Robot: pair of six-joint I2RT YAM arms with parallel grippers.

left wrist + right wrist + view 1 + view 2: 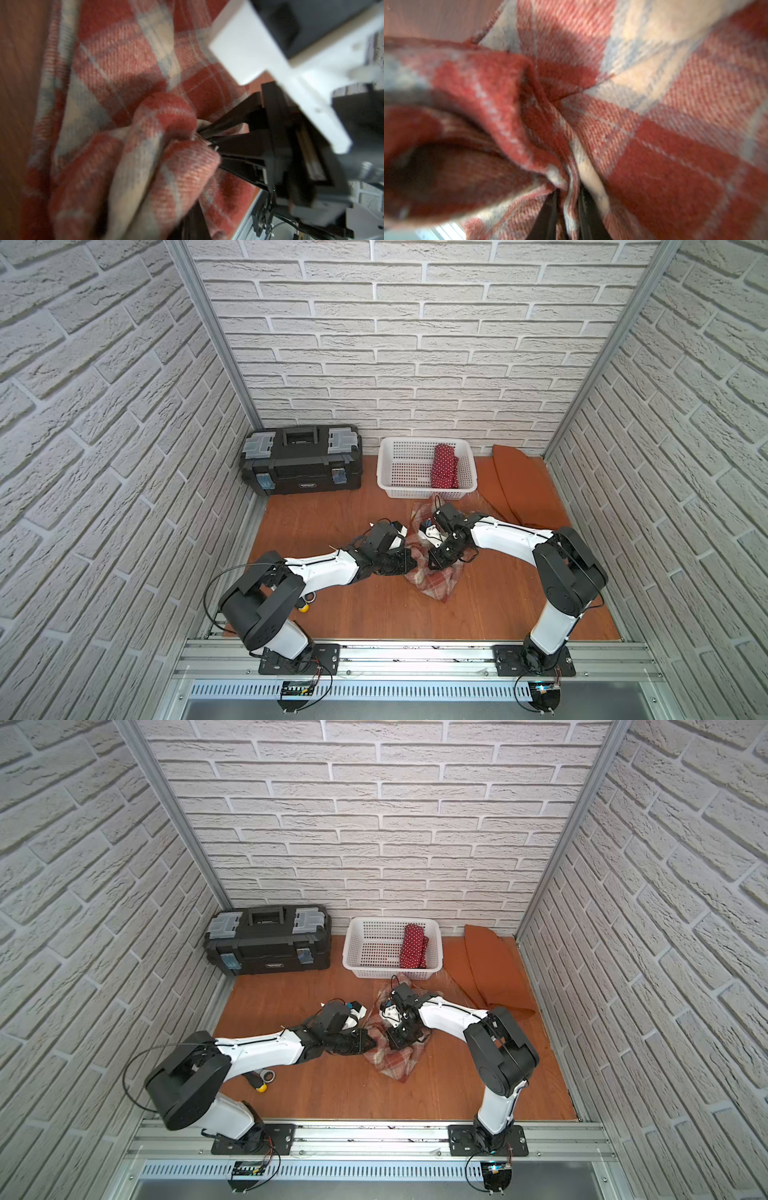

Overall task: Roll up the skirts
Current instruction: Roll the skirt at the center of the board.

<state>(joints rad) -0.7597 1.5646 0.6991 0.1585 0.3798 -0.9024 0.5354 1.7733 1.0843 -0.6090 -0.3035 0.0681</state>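
We find the plaid skirt (436, 578) bunched near the middle of the wooden tabletop (374, 614), between the two arms. The left gripper (410, 565) has its jaws pressed together on the cloth's left edge. The right gripper (434, 564) is still partly open around a raised fold, which runs between its black fingers (548, 209) in the right wrist view. The two grippers sit just beside each other, so we see very little room between them.

Bare wood lies open from the skirt's near edge to the metal rail (415, 649), and also to its left. Brick-patterned walls (415, 344) close off the back and both sides.

At the back, a white lattice basket (392, 479) holds the rolled polka-dot skirt (444, 466) along its right side. The rust-orange skirt (521, 485) lies flat by the right wall, its near end close to the right arm. A black toolbox (301, 460) fills the back left corner. A small grey ring (268, 1075) lies by the left arm.
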